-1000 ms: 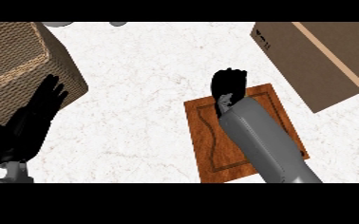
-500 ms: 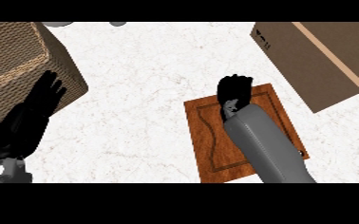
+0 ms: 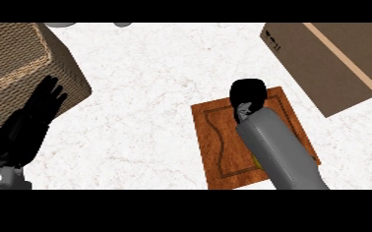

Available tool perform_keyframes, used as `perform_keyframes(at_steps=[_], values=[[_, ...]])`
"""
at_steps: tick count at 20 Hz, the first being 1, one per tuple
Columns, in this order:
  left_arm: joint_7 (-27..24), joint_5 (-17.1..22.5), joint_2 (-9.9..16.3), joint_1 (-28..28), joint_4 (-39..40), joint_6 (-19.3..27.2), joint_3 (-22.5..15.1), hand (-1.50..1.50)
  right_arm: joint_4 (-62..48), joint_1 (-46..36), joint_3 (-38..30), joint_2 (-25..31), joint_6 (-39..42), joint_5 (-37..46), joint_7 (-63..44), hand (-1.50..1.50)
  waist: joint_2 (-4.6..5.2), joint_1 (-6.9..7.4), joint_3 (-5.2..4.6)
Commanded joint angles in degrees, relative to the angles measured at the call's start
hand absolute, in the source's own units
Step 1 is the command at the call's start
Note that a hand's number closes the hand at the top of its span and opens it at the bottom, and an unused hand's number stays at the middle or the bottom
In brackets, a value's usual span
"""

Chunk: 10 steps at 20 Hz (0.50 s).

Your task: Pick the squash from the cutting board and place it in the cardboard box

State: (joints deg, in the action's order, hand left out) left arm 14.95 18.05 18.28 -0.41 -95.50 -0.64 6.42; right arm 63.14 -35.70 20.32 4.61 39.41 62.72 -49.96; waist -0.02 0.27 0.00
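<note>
My right hand hangs over the far end of the wooden cutting board, its grey forearm lying across the board's right half. The squash is almost wholly hidden; only a yellow sliver peeks out at the forearm's left edge near the board's near end. Whether the hand touches anything I cannot tell. A brown cardboard box with a pale stripe lies at the upper right, just past the board's far right corner. My left hand rests open at the left edge, fingers up.
A woven wicker basket stands at the upper left, close behind my left hand. Two grey round things show at the counter's far edge. White marble counter stretches between the basket and the board.
My right hand has drifted slightly right and nearer over the board's far end. The left hand has stayed where it was.
</note>
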Motion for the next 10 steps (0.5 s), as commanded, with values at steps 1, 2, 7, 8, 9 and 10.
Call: perform_keyframes(at_steps=[1, 2, 7, 8, 9, 10], values=[[-1.7, -1.8, -0.9, -1.2, 3.2, -0.6, 0.2, 0.0, 6.2, 0.2, 1.4, -2.5, 3.2, 1.4, -2.2, 1.5, -0.05, -0.32, -0.01], [1.0, -0.4, -1.0, -1.2, 0.8, -0.7, 1.1, 0.0, 2.6, 1.1, 1.5, -0.1, -0.9, 3.2, 2.5, 1.5, 0.01, -0.07, 0.0], [-0.7, -3.0, -2.5, -2.1, 2.7, -0.8, 0.6, 0.0, -6.2, -3.1, -1.0, -1.6, -5.0, 5.4, 6.1, 1.5, 0.12, 0.13, 0.01], [0.5, -1.6, -1.6, 0.0, 0.4, -2.4, 2.4, 0.0, -1.5, -0.2, -0.6, -1.3, -1.2, 5.7, 5.3, 1.5, 0.01, 0.01, 0.0], [0.0, -3.8, -3.8, -0.4, 0.5, 0.1, 0.3, 0.0, 0.8, 3.0, 1.6, -0.7, -4.0, 6.9, 5.8, 1.5, 0.0, -0.13, 0.01], [1.4, -3.5, -3.4, 0.4, -3.0, 0.0, 0.2, 0.0, -5.6, -4.4, -1.7, -2.0, -3.8, 6.4, 6.2, 1.5, 0.06, 0.28, 0.01]])
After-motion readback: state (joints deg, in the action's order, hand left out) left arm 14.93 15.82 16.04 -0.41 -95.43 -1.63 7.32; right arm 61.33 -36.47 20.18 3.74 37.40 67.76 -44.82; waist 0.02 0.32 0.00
